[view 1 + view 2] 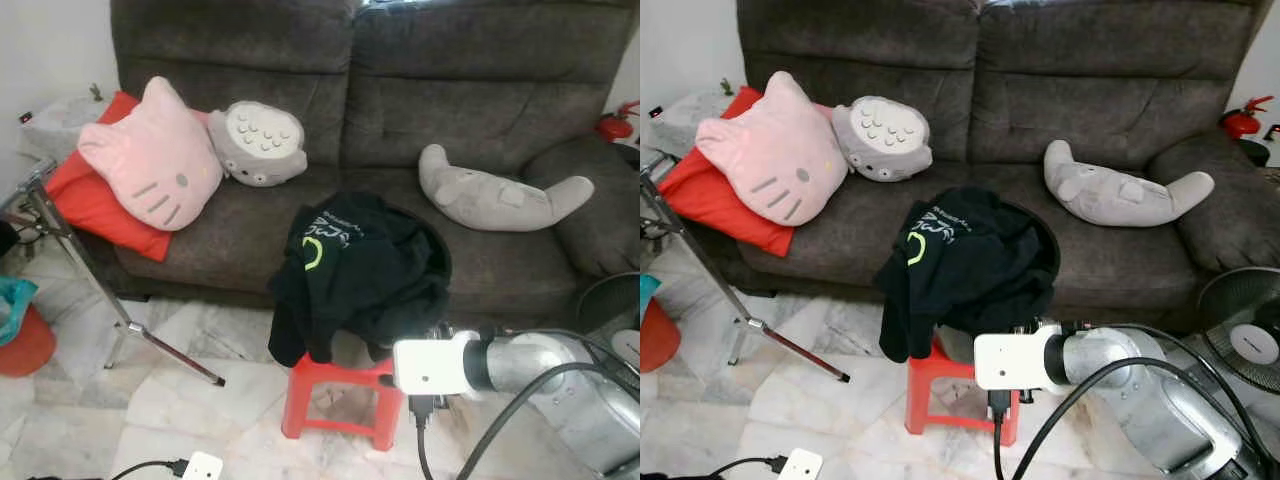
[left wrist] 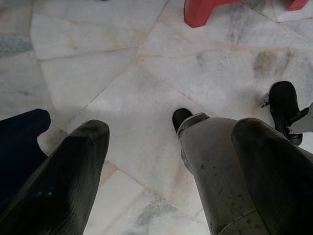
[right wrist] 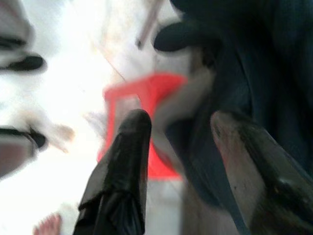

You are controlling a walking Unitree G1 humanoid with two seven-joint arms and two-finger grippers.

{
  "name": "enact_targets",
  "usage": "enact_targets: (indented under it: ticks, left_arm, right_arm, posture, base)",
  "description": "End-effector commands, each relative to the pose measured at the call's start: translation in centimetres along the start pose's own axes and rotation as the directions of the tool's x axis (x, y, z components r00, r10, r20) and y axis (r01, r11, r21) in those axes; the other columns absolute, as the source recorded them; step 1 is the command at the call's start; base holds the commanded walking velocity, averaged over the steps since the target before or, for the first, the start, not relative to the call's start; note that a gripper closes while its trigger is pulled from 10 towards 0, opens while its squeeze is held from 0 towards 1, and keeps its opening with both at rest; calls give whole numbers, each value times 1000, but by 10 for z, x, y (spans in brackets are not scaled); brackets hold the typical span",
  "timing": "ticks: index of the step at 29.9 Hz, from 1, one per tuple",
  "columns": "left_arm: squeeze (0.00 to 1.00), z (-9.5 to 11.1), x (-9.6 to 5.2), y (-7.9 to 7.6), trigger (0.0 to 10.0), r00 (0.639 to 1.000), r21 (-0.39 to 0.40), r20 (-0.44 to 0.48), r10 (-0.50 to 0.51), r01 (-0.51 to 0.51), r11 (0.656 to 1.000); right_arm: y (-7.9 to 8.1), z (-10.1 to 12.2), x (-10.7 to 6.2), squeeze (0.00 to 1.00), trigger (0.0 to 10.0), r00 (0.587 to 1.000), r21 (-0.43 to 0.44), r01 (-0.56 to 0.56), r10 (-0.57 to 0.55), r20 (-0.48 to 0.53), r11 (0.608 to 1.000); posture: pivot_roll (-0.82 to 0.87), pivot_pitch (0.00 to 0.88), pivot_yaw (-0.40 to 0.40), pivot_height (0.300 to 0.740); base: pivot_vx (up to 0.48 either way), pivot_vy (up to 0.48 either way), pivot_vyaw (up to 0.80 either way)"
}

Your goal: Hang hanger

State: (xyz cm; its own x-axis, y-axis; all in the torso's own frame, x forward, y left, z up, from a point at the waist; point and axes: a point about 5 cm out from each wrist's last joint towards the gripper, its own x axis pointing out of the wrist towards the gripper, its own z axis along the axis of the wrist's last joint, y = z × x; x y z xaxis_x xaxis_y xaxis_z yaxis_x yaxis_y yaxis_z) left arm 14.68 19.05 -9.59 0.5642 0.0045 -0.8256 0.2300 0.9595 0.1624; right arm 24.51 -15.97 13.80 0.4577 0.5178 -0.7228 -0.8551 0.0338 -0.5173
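A black garment with green print lies heaped over a small red stool in front of the grey sofa. My right arm reaches in from the right, its white wrist block level with the stool top just under the garment's hem. In the right wrist view my right gripper is open, with the dark cloth and the red stool straight ahead, blurred. My left gripper hangs open over the marble floor beside my own leg.
A slanted metal stand rises from the floor at left. On the sofa lie a pink cat cushion, a red cushion and two grey plush toys. A fan stands at right, a red bucket far left.
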Motion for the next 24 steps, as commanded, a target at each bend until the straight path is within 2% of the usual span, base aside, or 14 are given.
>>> enact_targets:
  ticks: [1, 6, 8, 15, 18, 20, 24]
  left_arm:
    - [0, -7, -1, 0, 10000, 1000, 14, -29, -2, 2, 1000]
    - [0, -7, -1, 0, 10000, 1000, 12, -28, 1, 0, 1000]
    - [0, -7, -1, 0, 10000, 1000, 12, -30, 1, -1, 1000]
    - [0, -6, -1, -1, 10000, 999, 12, -32, -1, 2, 1000]
    - [0, -6, -1, -1, 10000, 1000, 12, -30, -1, 1, 1000]
    - [0, -5, -1, -1, 10000, 1000, 10, -29, 0, 0, 1000]
    - [0, -5, -1, -1, 10000, 1000, 10, -29, 3, -3, 1000]
  right_arm:
    - [-7, -2, -1, 0, 10000, 999, -8, 49, -49, -5, 999]
    - [-19, -6, 9, 0, 10000, 986, -26, 168, -168, -15, 985]
    - [-21, -7, 13, 0, 10000, 978, -8, 206, -206, -10, 978]
    - [-11, -15, 32, 0, 10000, 978, 17, 209, -209, -12, 978]
    - [-11, -17, 37, 0, 10000, 973, 10, 231, -231, -1, 973]
    - [-13, -16, 38, 0, 10000, 968, -9, 252, -252, 2, 968]
    - [-26, -4, 33, 0, 10000, 943, -30, 328, -325, 77, 944]
  posture:
    - [-68, 0, 6, 740]
    - [-68, 0, 6, 740]
    - [-68, 0, 6, 740]
    - [-66, 0, 5, 740]
    - [-66, 0, 5, 740]
    - [-66, 0, 5, 740]
    - [-62, 0, 3, 740]
  base:
    - [0, 0, 0]
    - [0, 0, 0]
    - [0, 0, 0]
    - [0, 0, 0]
    - [0, 0, 0]
    - [0, 0, 0]
    - [0, 0, 0]
